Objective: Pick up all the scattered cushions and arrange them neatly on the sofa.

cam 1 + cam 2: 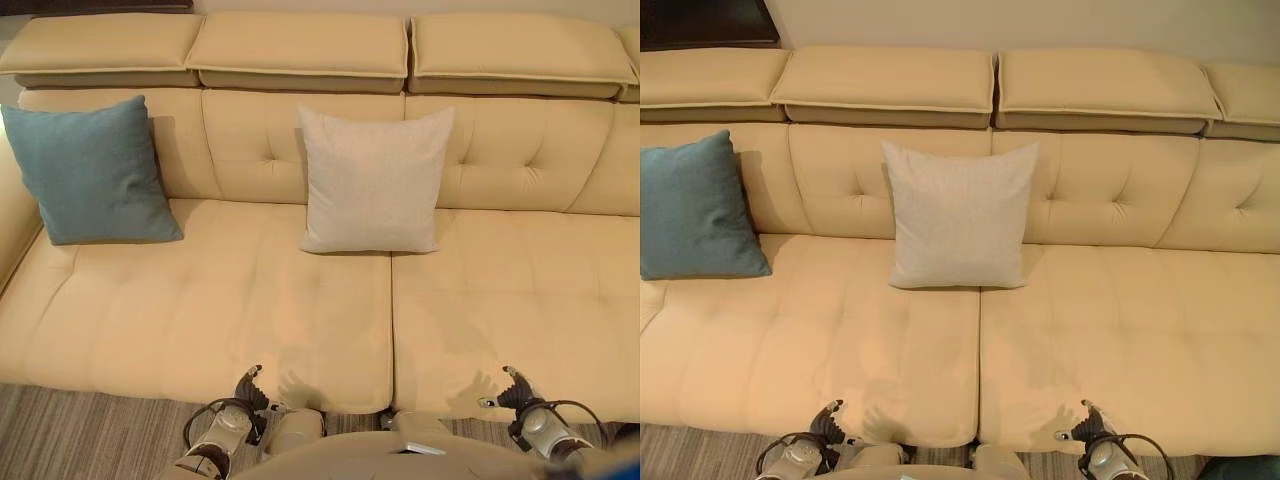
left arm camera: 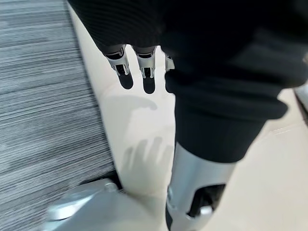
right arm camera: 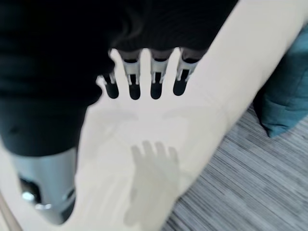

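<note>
A teal cushion (image 1: pixel 90 170) leans upright against the backrest at the left end of the cream sofa (image 1: pixel 230 310). A pale grey cushion (image 1: pixel 372 180) stands upright at the middle of the backrest. Another teal cushion (image 3: pixel 288 91) lies on the carpet beside the sofa's front edge, on my right, and its corner (image 1: pixel 1240 468) peeks in low down. My left hand (image 1: pixel 250 386) hovers low over the seat's front edge, its fingers (image 2: pixel 146 72) straight and empty. My right hand (image 1: pixel 517 390) hangs likewise over the front edge, fingers (image 3: pixel 156 79) straight, holding nothing.
Grey striped carpet (image 1: pixel 80 430) runs along the sofa's front. The right half of the seat (image 1: pixel 520 280) carries no cushion. Padded headrests (image 1: pixel 300 45) top the backrest. A dark piece of furniture (image 1: pixel 700 20) stands behind the sofa's left end.
</note>
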